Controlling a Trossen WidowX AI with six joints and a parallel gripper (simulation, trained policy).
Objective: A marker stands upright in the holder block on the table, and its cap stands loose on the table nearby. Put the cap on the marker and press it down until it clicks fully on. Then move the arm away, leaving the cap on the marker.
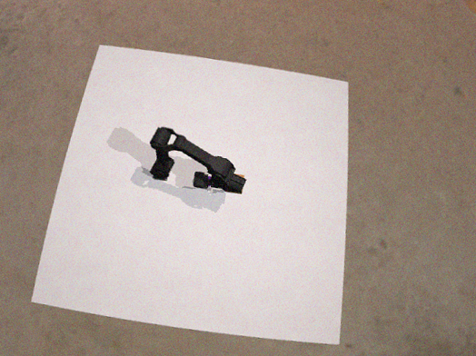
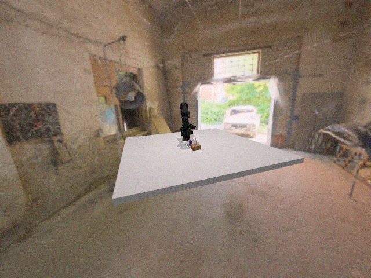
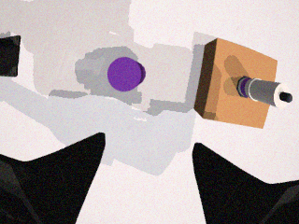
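Note:
The purple cap (image 3: 124, 74) (image 2: 190, 142) stands on the table beside the holder block, with its round top facing the wrist camera. The orange-brown holder block (image 3: 261, 63) (image 2: 196, 147) is right of the cap in the wrist view. The grey and white marker (image 3: 265, 91) (image 2: 195, 142) stands upright in it, its black tip bare. My gripper (image 3: 149, 144) is open, with nothing between its fingers. The fingertips are above the table, and the cap and block appear beyond them in the wrist view. In the top view the arm hides most of the block and cap.
The white table (image 1: 195, 258) (image 2: 167, 167) carries the arm (image 1: 195, 151) (image 2: 185, 119), whose shadows fall around the cap. A dark part of the arm (image 3: 9, 56) shows at the left edge of the wrist view.

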